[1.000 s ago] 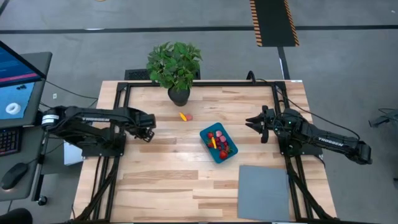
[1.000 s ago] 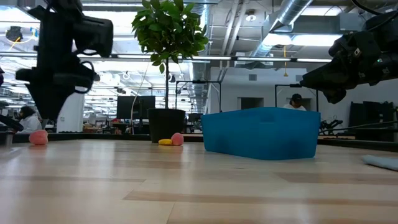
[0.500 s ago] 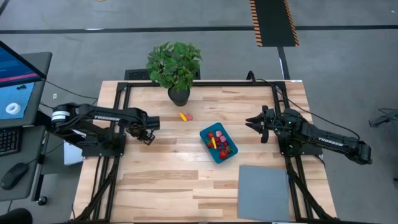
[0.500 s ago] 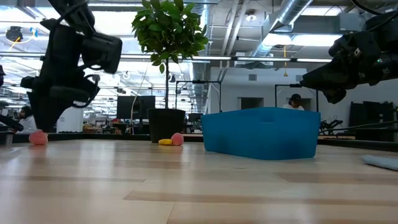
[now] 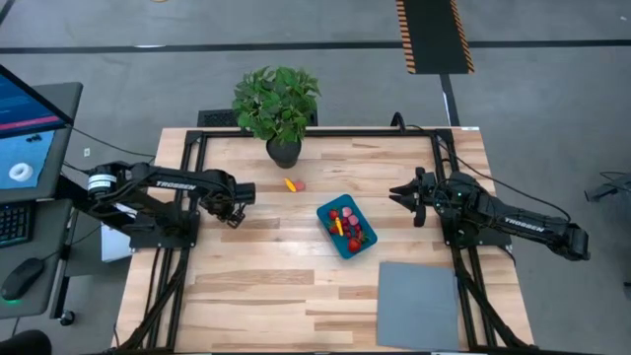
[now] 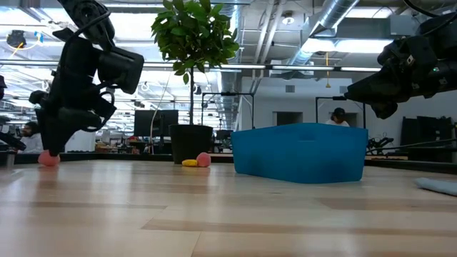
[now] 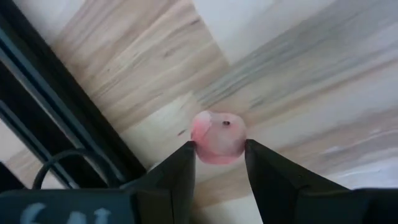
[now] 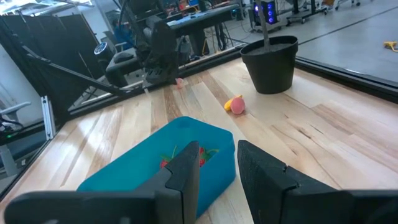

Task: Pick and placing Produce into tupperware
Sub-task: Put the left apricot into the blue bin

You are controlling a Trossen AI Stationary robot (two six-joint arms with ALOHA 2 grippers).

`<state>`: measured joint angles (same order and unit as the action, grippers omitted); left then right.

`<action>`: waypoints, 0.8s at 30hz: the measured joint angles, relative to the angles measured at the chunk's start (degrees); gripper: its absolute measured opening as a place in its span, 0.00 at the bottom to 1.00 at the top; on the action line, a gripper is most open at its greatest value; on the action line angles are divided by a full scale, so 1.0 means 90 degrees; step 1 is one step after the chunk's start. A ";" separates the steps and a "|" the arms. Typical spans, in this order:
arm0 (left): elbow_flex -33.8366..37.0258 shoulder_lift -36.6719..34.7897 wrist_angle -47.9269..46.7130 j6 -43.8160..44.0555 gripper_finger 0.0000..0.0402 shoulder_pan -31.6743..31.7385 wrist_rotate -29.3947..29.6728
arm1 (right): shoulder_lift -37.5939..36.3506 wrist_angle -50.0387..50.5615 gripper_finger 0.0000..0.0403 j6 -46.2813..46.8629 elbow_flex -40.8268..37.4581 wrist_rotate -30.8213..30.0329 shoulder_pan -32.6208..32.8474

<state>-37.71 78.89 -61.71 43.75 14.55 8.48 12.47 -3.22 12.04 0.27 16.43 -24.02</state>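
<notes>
A small pink round piece of produce lies on the wood at the table's left side. My left gripper points steeply down over it, open, with one fingertip on each side of the piece. The teal-blue tupperware stands near the table's middle with several red and yellow pieces inside. A yellow piece and a pink piece lie by the plant pot. My right gripper waits open and level at the right, above the table. My left gripper comes from above, pointing steeply down, and its two fingertips flank the pink piece's two sides. The piece rests on the table. Whether the fingertips touch it, I cannot tell.
A potted green plant stands at the far edge, left of the middle. A flat grey mat lies at the near right corner. The black frame rail runs close beside the pink piece. Bare wood lies between the left gripper and the tupperware.
My left gripper has come down toward the pink piece and tipped to point less steeply down, and its fingertips now stand at the piece's level. Its finger gap looks unchanged. The pink piece has stayed on the table.
</notes>
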 joint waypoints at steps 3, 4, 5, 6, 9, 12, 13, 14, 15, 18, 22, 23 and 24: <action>0.0000 0.0002 -0.0057 0.0012 0.32 0.0074 0.0063 | 0.0000 -0.0001 0.33 -0.0001 -0.0001 0.0000 0.0001; 0.0000 0.0002 0.0012 -0.0006 0.32 0.0082 0.0065 | 0.0000 -0.0002 0.33 0.0000 0.0000 0.0000 0.0000; 0.0000 0.0002 0.0072 -0.0050 0.32 0.0081 0.0041 | 0.0000 0.0000 0.33 -0.0001 -0.0001 0.0000 0.0000; -0.0002 0.0000 0.0098 -0.0101 0.32 0.0079 -0.0006 | 0.0000 0.0000 0.33 -0.0001 0.0000 0.0000 0.0001; -0.0002 0.0000 0.0091 -0.0125 0.32 0.0082 -0.0030 | 0.0000 -0.0002 0.33 0.0002 -0.0002 0.0000 -0.0001; -0.0002 0.0000 0.0089 -0.0119 0.32 0.0144 -0.0038 | 0.0000 -0.0002 0.33 0.0000 -0.0001 0.0000 0.0000; -0.0002 0.0000 0.0097 -0.0122 0.32 0.0168 -0.0103 | 0.0000 0.0000 0.33 -0.0001 -0.0002 0.0000 0.0000; -0.0002 0.0000 0.0139 -0.0131 0.32 0.0188 -0.0201 | 0.0000 -0.0002 0.33 0.0001 0.0000 0.0000 -0.0002; -0.0002 0.0000 0.0174 -0.0164 0.32 0.0204 -0.0315 | 0.0000 -0.0001 0.33 0.0000 0.0000 0.0000 0.0000; -0.0002 -0.0005 0.0309 -0.0392 0.32 0.0250 -0.0545 | 0.0000 -0.0002 0.33 -0.0001 -0.0002 0.0000 -0.0002; -0.0002 -0.0005 0.0351 -0.0416 0.32 0.0289 -0.0652 | 0.0000 -0.0002 0.33 -0.0001 -0.0002 0.0000 0.0000; -0.0002 -0.0005 0.0388 -0.0416 0.32 0.0286 -0.0693 | 0.0000 0.0000 0.33 -0.0001 0.0000 0.0000 0.0000; -0.0002 -0.0005 0.0430 -0.0420 0.32 0.0284 -0.0745 | 0.0000 -0.0002 0.33 -0.0001 0.0000 0.0000 0.0001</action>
<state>-37.74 78.85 -57.84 39.97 17.11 1.77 12.47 -3.25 12.03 0.27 16.43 -24.01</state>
